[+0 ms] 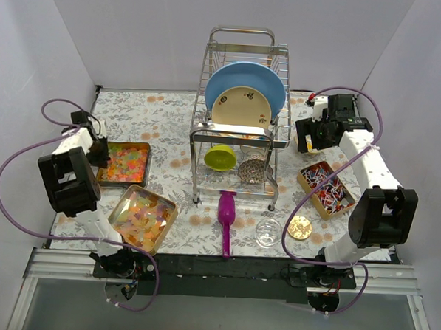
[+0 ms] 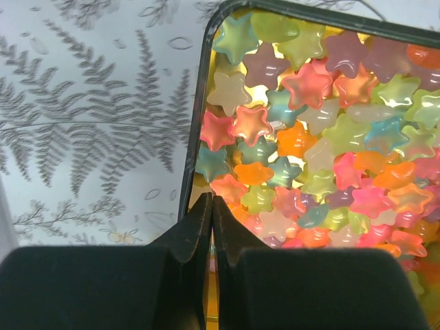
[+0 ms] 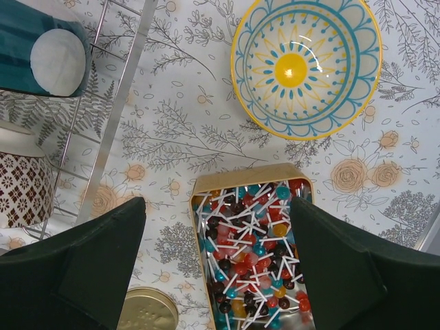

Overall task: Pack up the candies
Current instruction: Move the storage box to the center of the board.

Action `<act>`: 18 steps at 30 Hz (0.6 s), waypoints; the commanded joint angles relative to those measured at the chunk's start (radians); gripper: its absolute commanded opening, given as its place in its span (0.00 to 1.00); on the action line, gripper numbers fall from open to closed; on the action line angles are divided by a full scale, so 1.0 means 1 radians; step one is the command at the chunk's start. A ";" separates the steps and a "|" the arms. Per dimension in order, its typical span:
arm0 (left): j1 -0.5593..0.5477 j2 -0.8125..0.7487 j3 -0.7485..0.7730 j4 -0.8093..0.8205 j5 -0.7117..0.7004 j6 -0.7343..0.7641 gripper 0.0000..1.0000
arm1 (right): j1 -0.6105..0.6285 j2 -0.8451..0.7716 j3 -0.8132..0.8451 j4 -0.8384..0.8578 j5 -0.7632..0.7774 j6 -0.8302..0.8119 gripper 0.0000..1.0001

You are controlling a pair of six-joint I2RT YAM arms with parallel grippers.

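Candies lie in three trays. Pastel star-shaped candies (image 2: 309,130) fill a dark tray (image 1: 124,162) at the left. My left gripper (image 2: 212,201) hangs shut just over that tray's near-left rim (image 2: 200,124), with nothing between its fingers; the top view shows the left gripper (image 1: 100,153) at the tray's left edge. Glossy yellow-orange gummies (image 1: 144,219) fill a metal tray in front. Small lollipops with white sticks (image 3: 275,247) fill a gold tin (image 1: 325,189) on the right. My right gripper (image 3: 218,206) hovers high above the tin, open and empty, seen from above as the right gripper (image 1: 311,138).
A wire dish rack (image 1: 241,114) with plates, a green bowl and a patterned cup stands mid-table. A purple scoop (image 1: 226,221), a glass jar (image 1: 269,231) and a gold lid (image 1: 300,227) lie in front. A yellow-blue bowl (image 3: 306,65) sits beyond the tin.
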 commanded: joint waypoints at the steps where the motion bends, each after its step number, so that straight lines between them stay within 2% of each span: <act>1: 0.034 -0.016 0.124 -0.046 0.076 0.011 0.00 | -0.006 -0.006 0.030 0.021 -0.026 -0.016 0.92; 2: 0.034 -0.053 0.147 -0.065 0.123 0.002 0.00 | -0.004 -0.007 0.030 0.023 -0.028 -0.019 0.92; 3: 0.036 -0.080 0.164 -0.116 0.272 -0.006 0.00 | -0.007 -0.007 0.030 0.026 -0.028 -0.020 0.93; 4: 0.036 -0.108 0.175 -0.146 0.350 0.002 0.00 | -0.007 -0.009 0.033 0.028 -0.034 -0.022 0.95; 6: 0.027 -0.221 0.153 -0.212 0.537 0.025 0.06 | -0.018 -0.001 0.044 0.019 -0.069 -0.033 0.98; 9: 0.011 -0.410 0.039 -0.160 0.591 0.008 0.26 | -0.027 0.049 0.107 0.002 -0.152 -0.051 0.98; 12: 0.013 -0.562 -0.121 -0.074 0.732 0.064 0.25 | -0.029 0.099 0.163 0.035 -0.210 -0.057 0.98; 13: 0.011 -0.669 -0.165 -0.054 0.840 0.089 0.25 | -0.027 0.117 0.165 0.093 -0.235 -0.042 0.98; 16: 0.011 -0.868 -0.313 0.039 1.017 0.202 0.25 | -0.027 0.164 0.182 0.169 -0.302 -0.034 0.98; 17: 0.010 -0.919 -0.345 0.067 1.121 0.219 0.23 | -0.026 0.181 0.190 0.207 -0.324 -0.031 0.97; 18: 0.010 -0.956 -0.398 0.102 1.156 0.250 0.14 | -0.027 0.198 0.212 0.222 -0.342 -0.027 0.96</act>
